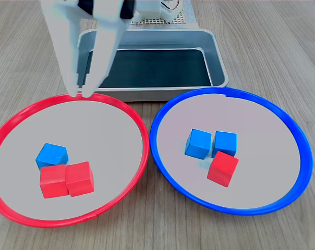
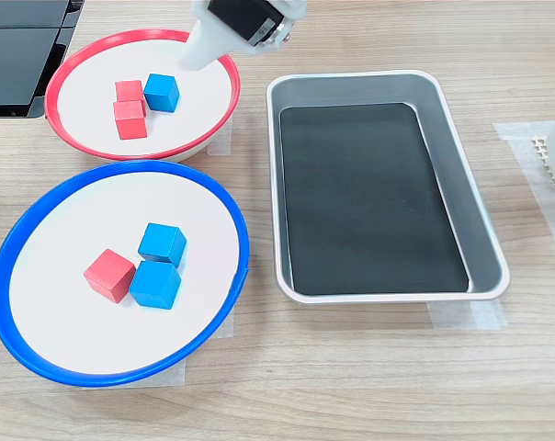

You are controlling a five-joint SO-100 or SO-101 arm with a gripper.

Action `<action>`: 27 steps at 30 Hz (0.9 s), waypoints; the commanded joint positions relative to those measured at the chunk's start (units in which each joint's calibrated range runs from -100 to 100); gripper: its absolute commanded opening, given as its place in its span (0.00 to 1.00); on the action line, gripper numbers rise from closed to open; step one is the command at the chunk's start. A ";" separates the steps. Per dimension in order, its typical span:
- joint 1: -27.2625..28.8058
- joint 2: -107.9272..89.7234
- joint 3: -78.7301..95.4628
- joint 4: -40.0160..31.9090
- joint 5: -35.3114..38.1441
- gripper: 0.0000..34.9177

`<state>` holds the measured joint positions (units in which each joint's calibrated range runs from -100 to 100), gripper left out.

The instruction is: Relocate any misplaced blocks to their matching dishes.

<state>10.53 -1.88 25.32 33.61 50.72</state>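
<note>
On the wood-grain table [image 1: 282, 47] a rectangular silver metal tray [image 1: 216, 57] with a dark floor lies behind two round shallow plates with pale grey insides. In the first exterior view, the white gripper [image 1: 80, 95] hangs over the far rim of the red-rimmed plate [image 1: 139, 130], its two long tapered fingers pointing down, tips nearly together with only a narrow gap and nothing between the jaws. Inside that plate a matte blue cube [image 1: 51, 155] sits just behind two touching red cubes [image 1: 67, 180], well apart from the gripper. In the blue-rimmed plate [image 1: 162, 112] a red cube [image 1: 222, 168] rests against the front of two blue cubes [image 1: 211, 143] standing side by side. In the second exterior view clear tape [image 2: 466, 315] shows at the tray's near edge.
</note>
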 commanded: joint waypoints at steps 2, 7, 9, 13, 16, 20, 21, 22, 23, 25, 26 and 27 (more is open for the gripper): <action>3.16 3.45 -11.71 8.20 2.78 0.01; 4.57 10.11 -24.36 17.69 3.57 0.02; 4.86 12.92 -28.64 19.92 3.57 0.05; 4.95 18.38 -37.47 24.38 3.13 0.16; 4.95 21.96 -43.57 27.76 2.69 0.21; 5.05 26.82 -52.04 32.30 2.39 0.29; 5.14 27.85 -53.77 33.05 2.39 0.30; 5.23 29.21 -56.13 34.20 2.59 0.31; 5.33 30.40 -58.14 35.11 2.78 0.32; 5.52 32.79 -61.69 36.51 3.42 0.33; 5.61 34.07 -63.51 37.26 3.86 0.33; 5.80 35.61 -65.69 38.17 4.30 0.33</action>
<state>15.49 31.63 -32.85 69.41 53.94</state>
